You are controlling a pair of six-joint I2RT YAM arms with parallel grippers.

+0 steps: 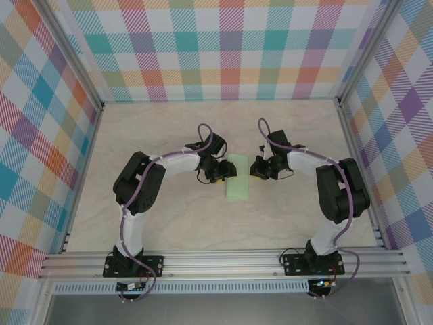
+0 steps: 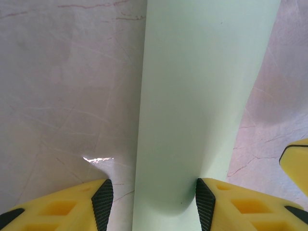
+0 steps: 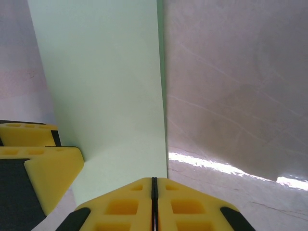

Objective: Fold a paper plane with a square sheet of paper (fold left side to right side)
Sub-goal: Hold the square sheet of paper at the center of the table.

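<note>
Left of centre in the top view, the left gripper (image 1: 218, 177) stands open, jaws straddling the square sheet of paper (image 1: 237, 177) — a narrow folded strip at mid-frame. Right of it, the right gripper (image 3: 154, 185) is closed, tips at the strip's edge.

the top camera looks down from behind the arms (image 1: 139, 183) over the whole table (image 1: 169, 223). both wrist cameras sit very near, sharing the folded green paper (image 2: 202, 96).

A lab test cell — plaid panel walls (image 1: 230, 47), aluminium rails (image 1: 223, 261), marble-look tabletop (image 1: 169, 128)
</note>
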